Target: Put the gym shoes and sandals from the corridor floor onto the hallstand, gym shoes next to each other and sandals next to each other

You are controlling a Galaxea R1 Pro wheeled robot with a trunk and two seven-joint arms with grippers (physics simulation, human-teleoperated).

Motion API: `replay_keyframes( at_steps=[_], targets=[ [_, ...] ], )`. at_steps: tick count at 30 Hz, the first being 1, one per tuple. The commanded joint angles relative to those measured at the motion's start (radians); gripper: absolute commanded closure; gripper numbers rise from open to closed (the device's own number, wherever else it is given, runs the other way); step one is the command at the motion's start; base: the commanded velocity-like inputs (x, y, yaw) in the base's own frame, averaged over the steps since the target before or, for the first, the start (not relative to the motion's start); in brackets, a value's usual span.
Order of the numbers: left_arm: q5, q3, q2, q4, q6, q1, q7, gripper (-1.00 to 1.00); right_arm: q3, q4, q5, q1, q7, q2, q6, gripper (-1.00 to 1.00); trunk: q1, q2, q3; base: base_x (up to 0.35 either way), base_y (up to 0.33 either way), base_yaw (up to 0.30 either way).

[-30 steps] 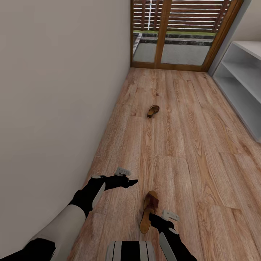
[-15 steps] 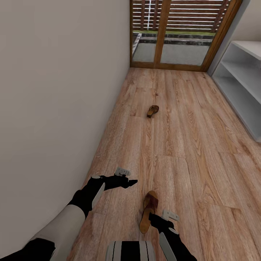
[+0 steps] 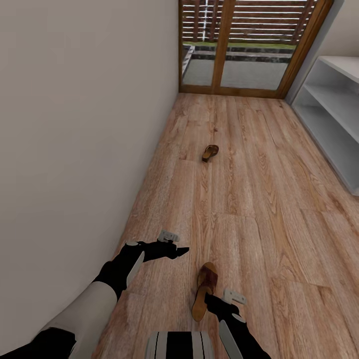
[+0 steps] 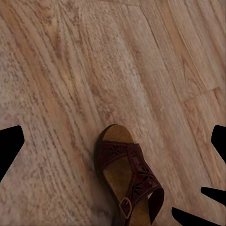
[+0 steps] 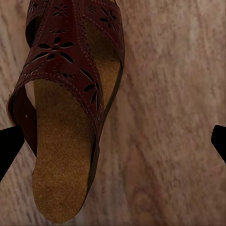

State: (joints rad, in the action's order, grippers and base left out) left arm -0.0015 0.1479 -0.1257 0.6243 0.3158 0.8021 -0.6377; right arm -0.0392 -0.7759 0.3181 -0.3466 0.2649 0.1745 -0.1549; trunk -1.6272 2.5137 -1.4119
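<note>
Fingers of the right gripper [image 3: 215,301] are standing spread and empty beside the near sandal [image 3: 204,290]; both sandals are lying on the corridor floor [image 3: 259,199], hallstand [image 3: 331,107] bare.

A plain off-white wall [image 3: 75,124] is running along the left side of the corridor. At the far end, a wood-framed glass door [image 3: 249,47] is standing shut, with horizontal wooden slats [image 3: 259,20] showing across its upper part. Through the glass, a grey paved area [image 3: 252,75] is lying outside, and a strip of green grass [image 3: 239,46] is showing beyond it.
</note>
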Motion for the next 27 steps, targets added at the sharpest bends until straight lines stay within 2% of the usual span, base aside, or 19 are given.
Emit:
replay_keyframes(
  at_steps=[1,15,22,27],
  targets=[
    [0.000,-0.001,0.000,0.002,0.008,0.000,-0.003,-1.00,-0.002,-0.001,0.006,0.000,0.007,0.000,-0.004,-1.00,0.000,0.000,-0.001,0.000,0.000,0.000],
    [0.003,-0.003,-0.007,0.002,0.008,-0.001,-0.006,-1.00,-0.001,0.002,0.006,0.000,0.007,0.000,0.001,-1.00,0.000,0.000,-0.001,-0.020,0.030,0.000],
    [0.008,0.021,-0.012,0.002,0.010,0.000,-0.019,-1.00,-0.001,0.004,0.006,0.000,0.007,0.000,0.002,-1.00,0.000,0.000,-0.001,-0.014,0.028,0.000],
    [0.011,0.034,-0.018,0.002,0.012,0.000,-0.058,-1.00,-0.002,0.005,0.006,0.000,0.007,0.000,0.003,-1.00,0.000,0.000,-0.001,-0.003,0.007,0.000]
  ],
)
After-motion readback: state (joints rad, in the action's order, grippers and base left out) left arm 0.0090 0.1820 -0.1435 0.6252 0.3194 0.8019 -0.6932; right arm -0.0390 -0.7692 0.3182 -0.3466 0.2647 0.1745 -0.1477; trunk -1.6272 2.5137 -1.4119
